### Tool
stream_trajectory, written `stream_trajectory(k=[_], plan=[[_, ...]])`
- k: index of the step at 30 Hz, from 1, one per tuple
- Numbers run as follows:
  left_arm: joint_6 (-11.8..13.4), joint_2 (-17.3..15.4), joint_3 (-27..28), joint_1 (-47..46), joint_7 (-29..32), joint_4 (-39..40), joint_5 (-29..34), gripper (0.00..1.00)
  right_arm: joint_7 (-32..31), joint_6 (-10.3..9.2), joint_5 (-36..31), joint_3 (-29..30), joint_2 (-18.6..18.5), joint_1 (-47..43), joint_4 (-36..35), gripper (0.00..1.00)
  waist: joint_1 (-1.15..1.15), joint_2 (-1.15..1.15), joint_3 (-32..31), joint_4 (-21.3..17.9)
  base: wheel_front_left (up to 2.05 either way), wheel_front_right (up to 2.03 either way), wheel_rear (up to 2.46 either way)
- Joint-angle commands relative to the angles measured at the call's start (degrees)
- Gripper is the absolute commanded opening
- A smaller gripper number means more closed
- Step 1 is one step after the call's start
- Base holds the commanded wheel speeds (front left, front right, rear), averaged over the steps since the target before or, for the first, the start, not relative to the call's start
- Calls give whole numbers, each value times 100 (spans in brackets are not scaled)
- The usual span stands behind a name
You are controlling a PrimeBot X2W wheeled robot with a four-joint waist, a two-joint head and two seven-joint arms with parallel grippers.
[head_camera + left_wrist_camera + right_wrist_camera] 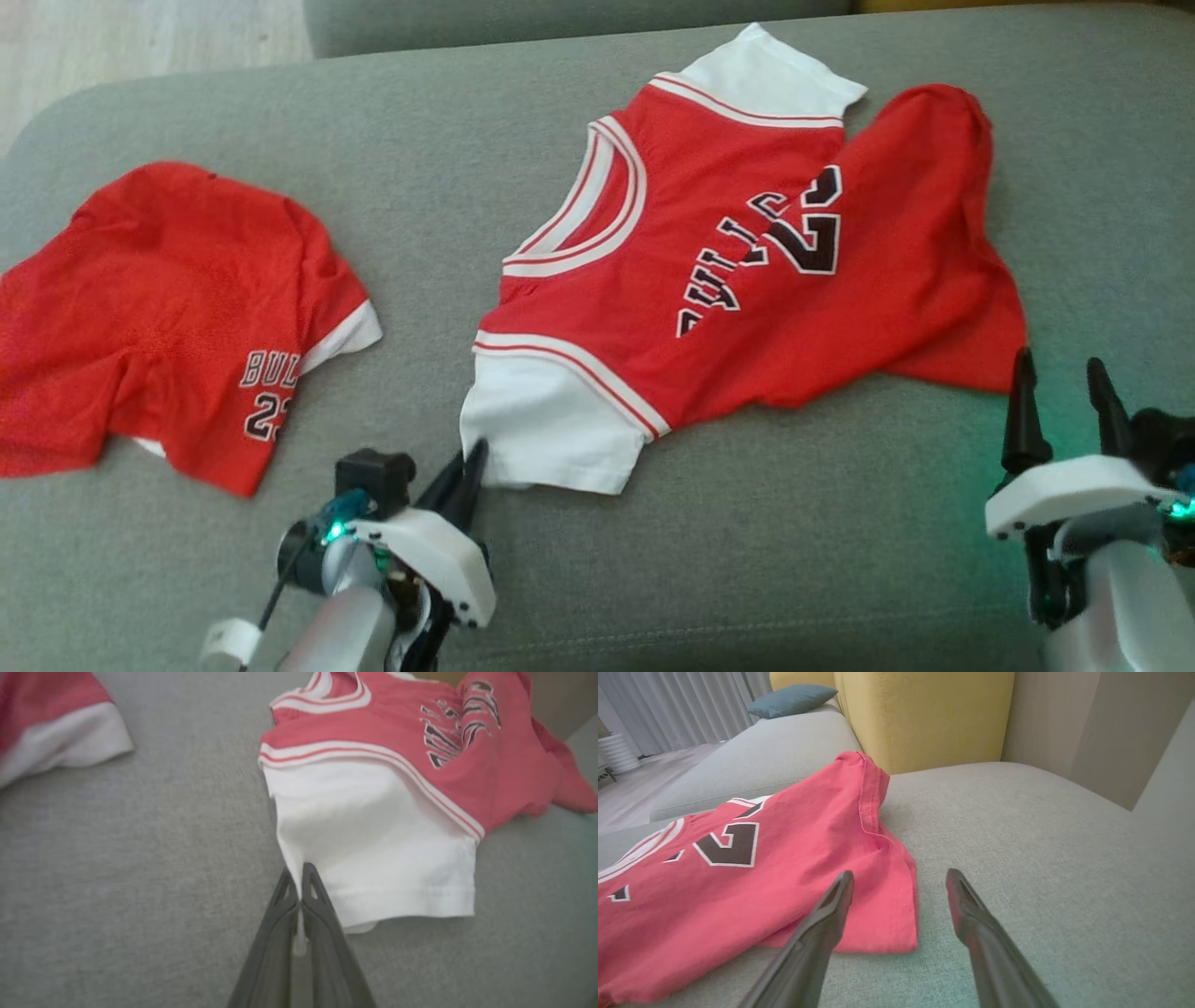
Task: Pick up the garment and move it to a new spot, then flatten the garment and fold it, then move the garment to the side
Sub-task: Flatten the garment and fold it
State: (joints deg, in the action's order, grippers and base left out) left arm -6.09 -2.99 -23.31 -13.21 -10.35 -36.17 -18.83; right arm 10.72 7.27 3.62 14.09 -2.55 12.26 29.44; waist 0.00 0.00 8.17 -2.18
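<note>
Jersey [672, 215] sleeve corner pinched in left tool [299, 871].

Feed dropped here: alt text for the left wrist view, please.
The left claw is shut on the edge of the white sleeve of the red jersey lying on the grey sofa. A second red garment lies apart at upper left.
</note>
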Motion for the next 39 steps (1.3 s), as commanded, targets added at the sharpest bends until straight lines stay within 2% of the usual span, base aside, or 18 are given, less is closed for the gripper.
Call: stream_trajectory(k=[1,5,12,24,25,26,27,30,33,35,36,39], plan=[[-4,-72,207,-251,-124,245,-30,0,-25,22,49,-92,-33,226,-84,100,0,0,21,46,0,0,0],[38,-67,382,-302,-396,682,-66,0,-231,22,258,129,-33,446,398,100,0,0,53,193,0,0,0],[-28,-48,423,-189,-461,1550,41,0,-272,22,201,540,-32,809,1247,100,0,0,97,395,0,0,0],[-73,-16,495,-4,-463,1923,152,0,-91,22,-8,744,-32,1368,2530,100,0,0,141,424,0,0,0],[-71,-14,531,-2,-464,1945,162,0,-64,22,-20,741,-32,1406,2615,61,0,0,135,415,0,0,0],[-66,-13,567,4,-464,1965,173,0,-32,22,-27,735,-32,1442,2696,11,0,0,126,403,0,0,0],[-58,-11,604,10,-464,1986,185,0,13,22,-28,715,-32,1477,2761,0,0,0,110,388,0,0,0],[-32,-6,732,45,-464,2066,195,0,178,22,72,544,-32,1592,2863,0,0,0,33,325,0,0,0],[-19,0,908,84,-464,2190,118,0,299,22,364,58,-32,1683,2789,0,0,0,-69,254,0,0,0],[-24,3,1047,103,-464,2283,8,0,343,22,637,-460,-32,1669,2574,0,0,0,-158,200,0,0,0],[-24,3,1047,103,-464,2283,8,0,343,22,637,-460,-32,1669,2574,0,0,0,-158,200,0,0,0],[-35,5,1249,144,-464,2418,-30,0,371,22,1107,-991,-32,1523,2058,0,0,0,-348,105,0,0,0]])
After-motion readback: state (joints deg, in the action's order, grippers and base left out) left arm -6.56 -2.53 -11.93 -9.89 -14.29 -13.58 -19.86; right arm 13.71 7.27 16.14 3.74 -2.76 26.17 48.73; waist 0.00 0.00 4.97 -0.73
